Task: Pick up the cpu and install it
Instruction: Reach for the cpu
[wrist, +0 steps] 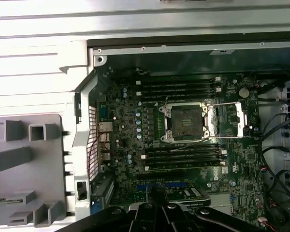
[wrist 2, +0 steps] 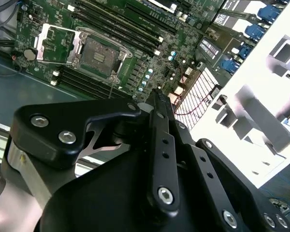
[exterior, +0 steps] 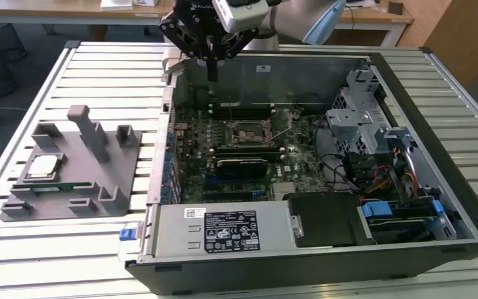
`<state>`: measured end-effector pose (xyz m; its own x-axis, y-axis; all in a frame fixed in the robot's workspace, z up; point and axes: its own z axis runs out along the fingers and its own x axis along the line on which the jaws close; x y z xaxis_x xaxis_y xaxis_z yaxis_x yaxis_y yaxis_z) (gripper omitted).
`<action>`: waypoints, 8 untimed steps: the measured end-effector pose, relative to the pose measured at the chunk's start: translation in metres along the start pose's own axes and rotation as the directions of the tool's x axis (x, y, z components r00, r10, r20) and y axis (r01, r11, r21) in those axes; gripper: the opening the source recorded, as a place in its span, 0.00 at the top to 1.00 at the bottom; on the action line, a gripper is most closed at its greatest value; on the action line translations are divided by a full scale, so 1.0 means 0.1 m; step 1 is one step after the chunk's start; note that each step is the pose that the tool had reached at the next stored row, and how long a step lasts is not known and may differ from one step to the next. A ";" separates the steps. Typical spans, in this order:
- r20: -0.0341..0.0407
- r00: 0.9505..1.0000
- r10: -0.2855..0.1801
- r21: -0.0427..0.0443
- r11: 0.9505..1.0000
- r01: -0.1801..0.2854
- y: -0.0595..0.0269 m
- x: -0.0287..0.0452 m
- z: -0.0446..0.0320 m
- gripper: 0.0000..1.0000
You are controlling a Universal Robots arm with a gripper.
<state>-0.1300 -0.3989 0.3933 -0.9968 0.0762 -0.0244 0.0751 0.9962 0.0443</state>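
Observation:
The cpu (exterior: 42, 166), a small silvery square with a pale rim, lies flat on the grey holder (exterior: 106, 171) on the exterior view's left of the computer case. My gripper (exterior: 212, 76) hangs over the motherboard in the open case, well away from the cpu. Its black fingers are shut together with nothing between them, as both wrist views show (wrist 2: 157, 96) (wrist: 153, 194). On the motherboard the socket (exterior: 248, 132) (wrist: 186, 122) (wrist 2: 99, 50) stands open, its metal frame (wrist: 230, 118) folded back beside it.
A long green memory stick (exterior: 54, 185) lies on the holder just in front of the cpu. Upright posts (exterior: 79, 121) rise from the holder. The case holds a power supply (exterior: 222, 229), drive cages (exterior: 363, 118) and cables (exterior: 380, 180). Everything rests on a slatted table (exterior: 98, 68).

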 end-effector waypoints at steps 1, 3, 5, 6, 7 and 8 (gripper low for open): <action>0.000 1.000 0.000 0.000 1.000 0.000 -0.001 0.009 0.000 0.89; 0.000 1.000 0.000 0.000 1.000 0.000 -0.002 0.028 0.000 0.89; 0.000 1.000 0.000 0.000 1.000 0.000 -0.003 0.045 0.000 0.89; 0.000 1.000 0.000 0.000 1.000 0.000 -0.004 0.053 -0.001 0.89; 0.000 1.000 0.000 0.000 1.000 0.000 -0.005 0.061 -0.001 0.89; 0.000 1.000 0.000 0.000 1.000 0.000 -0.005 0.069 -0.001 0.89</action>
<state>-0.1369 -0.3989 0.3932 -0.9968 0.0763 -0.0245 0.0751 0.9962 0.0444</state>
